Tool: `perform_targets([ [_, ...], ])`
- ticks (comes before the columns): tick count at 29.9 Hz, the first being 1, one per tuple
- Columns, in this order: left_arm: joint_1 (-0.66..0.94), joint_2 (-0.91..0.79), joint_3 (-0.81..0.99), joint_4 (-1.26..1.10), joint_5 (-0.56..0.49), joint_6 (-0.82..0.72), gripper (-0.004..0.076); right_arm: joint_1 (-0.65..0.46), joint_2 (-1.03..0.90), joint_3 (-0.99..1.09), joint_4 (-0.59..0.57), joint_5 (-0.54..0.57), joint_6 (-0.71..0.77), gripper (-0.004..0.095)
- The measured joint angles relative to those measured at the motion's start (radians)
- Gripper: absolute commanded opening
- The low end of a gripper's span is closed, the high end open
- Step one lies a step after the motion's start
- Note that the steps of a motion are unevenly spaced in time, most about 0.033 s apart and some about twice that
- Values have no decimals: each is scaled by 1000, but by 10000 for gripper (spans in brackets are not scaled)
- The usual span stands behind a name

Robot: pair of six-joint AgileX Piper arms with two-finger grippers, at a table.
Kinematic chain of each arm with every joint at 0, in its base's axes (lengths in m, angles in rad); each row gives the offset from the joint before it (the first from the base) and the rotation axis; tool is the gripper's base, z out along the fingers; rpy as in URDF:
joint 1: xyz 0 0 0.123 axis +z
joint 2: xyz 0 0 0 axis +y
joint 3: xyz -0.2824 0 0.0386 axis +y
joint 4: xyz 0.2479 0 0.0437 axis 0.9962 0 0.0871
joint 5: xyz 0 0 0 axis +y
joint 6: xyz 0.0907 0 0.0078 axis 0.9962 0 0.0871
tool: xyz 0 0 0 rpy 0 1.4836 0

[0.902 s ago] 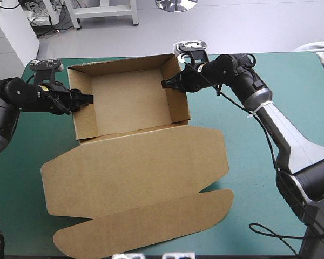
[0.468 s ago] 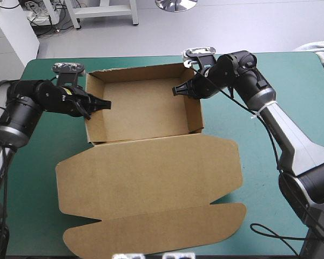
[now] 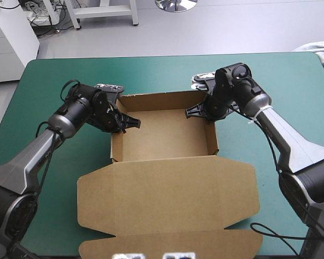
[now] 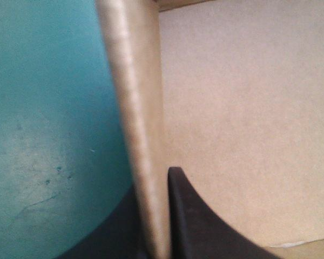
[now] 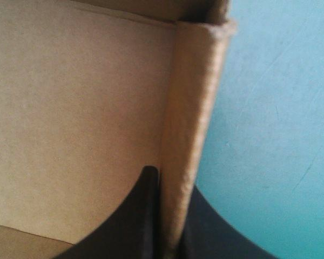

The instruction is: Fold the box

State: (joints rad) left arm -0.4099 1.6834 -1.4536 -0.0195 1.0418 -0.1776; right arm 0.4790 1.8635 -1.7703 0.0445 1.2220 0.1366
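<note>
Brown board box (image 3: 162,135) is being lowered to mid-desk as an open tray, four walls up, floor bare. Its lid (image 3: 167,194) is spread flat over the teal-green desk (image 3: 54,81), running from the tray's near wall toward the near edge, with the tuck flap (image 3: 167,243) at that edge. The left gripper (image 3: 128,122) has its black fingers (image 4: 205,226) clamped on the tray's left wall (image 4: 140,135), one inside, one outside. The right gripper (image 3: 194,111) pinches the right wall (image 5: 191,108) close to the tray's far right corner, fingers all but together, board between.
</note>
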Motion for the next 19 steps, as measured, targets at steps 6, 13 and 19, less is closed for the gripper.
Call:
perform_targets([
  [6,-24,63,0,19,26,-48,-10,0,0,115,30,-72,13,-16],
  [13,-24,102,-10,29,25,-58,-10,0,1,148,37,-120,22,-15],
  [19,-24,115,-10,29,13,-54,-9,0,19,149,30,-131,22,19],
])
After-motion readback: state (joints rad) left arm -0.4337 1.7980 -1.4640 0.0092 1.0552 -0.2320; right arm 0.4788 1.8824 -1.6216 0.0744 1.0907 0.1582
